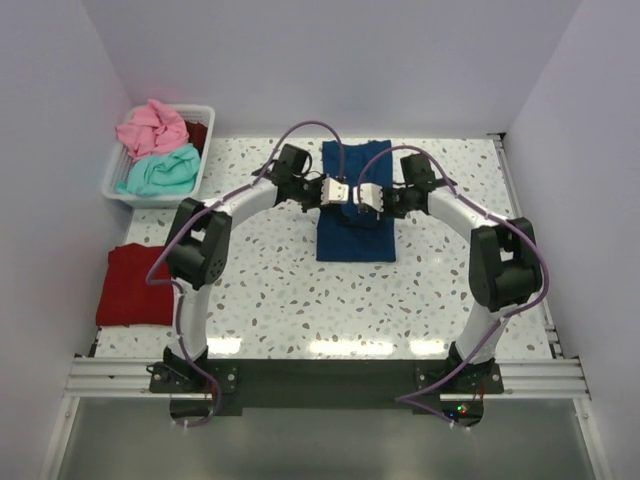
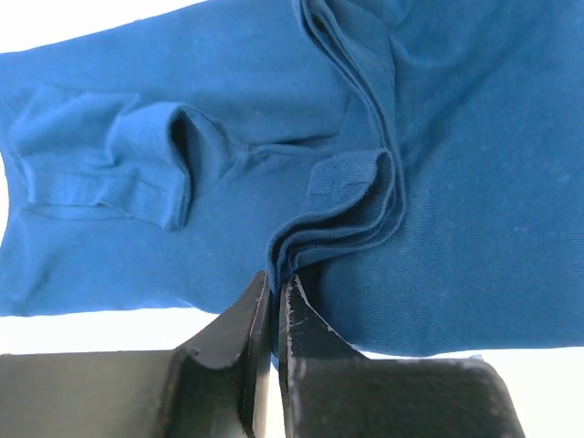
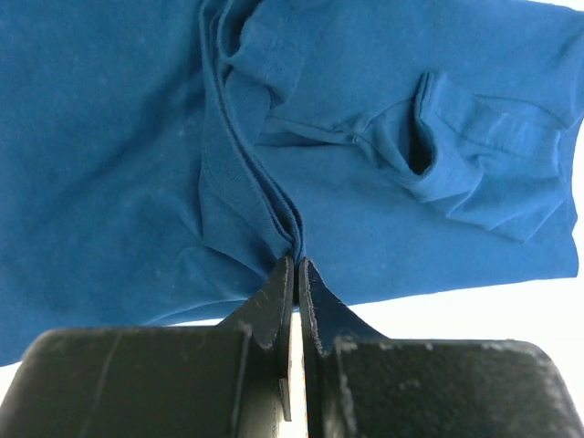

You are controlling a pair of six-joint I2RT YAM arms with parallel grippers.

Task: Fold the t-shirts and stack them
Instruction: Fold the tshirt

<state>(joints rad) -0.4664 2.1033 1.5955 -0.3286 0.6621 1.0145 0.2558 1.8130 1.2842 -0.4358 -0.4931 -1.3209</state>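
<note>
A: Where is the navy tee (image 1: 356, 240)?

B: In the middle of the table (image 1: 430, 290). It lies as a narrow strip running from the far edge toward the arms. Both grippers sit over its middle, side by side and close together.

A: What about the left gripper (image 1: 335, 192)?

B: It is clamped on the navy tee. In its wrist view the left gripper (image 2: 274, 287) has its jaws almost touching, and a bunch of stacked cloth edges runs right into the tips.

A: And the right gripper (image 1: 372, 197)?

B: Much the same. Its wrist view shows the right gripper (image 3: 297, 269) with jaws pressed nearly together on a ridge of gathered layers.

A: How does the cloth lie around them?

B: The pinched layers rise in a crease toward each pair of tips. Past the crease the cloth spreads out, with a sleeve (image 2: 137, 173) folded in on the body. The right wrist view shows a sleeve (image 3: 474, 164) lying likewise.

A: And the other tees?

B: The red tee (image 1: 135, 285) lies folded flat at the table's left edge, beside the left arm and well apart from the navy tee. The pink tee (image 1: 150, 128) is heaped in the basket (image 1: 115, 192) at the far left corner. The teal tee (image 1: 160, 172) is crumpled against its near side, touching it. A bit of dark red cloth (image 1: 197, 135) shows to the right of the pink tee, but I cannot tell what it is.
</note>
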